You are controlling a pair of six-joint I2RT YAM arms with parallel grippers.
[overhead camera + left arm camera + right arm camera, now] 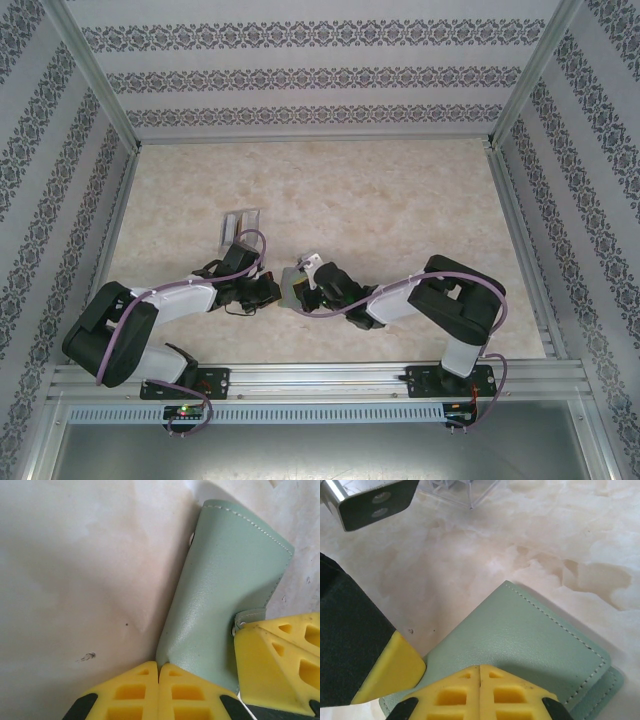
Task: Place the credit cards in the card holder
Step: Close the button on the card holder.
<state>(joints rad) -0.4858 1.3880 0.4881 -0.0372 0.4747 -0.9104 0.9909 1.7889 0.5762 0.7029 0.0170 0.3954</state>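
Table (400, 200), pale and marbled, carried the work. Wallet (225, 595), sage green and folded shut, lay between the two pincers. Its near corner met the tips of the left pincer (159, 672) and ran ahead and to the right of them. It also sat directly beneath and ahead of the tips of the right pincer (479, 672). Clear slotted stand (240, 228) stood beyond the left pincer, apart from the wallet.

Left pincer was fully closed, fingers meeting with no gap; right pincer was nearly closed, with a slight gap. Whether either nipped an edge of the leather or merely pressed on it could not be told.

Snap tab (250, 616) sat on the wallet's edge, touching or just beside the right pincer's finger.

Assessment: wallet judged light, soft and pliable, with a grained skin offering fair grip. It appeared liable to bend or slide on the smooth table if pushed at one corner. The best hold was judged to be the free stitched edge or the tab, with the other pincer pinning the lower flap.
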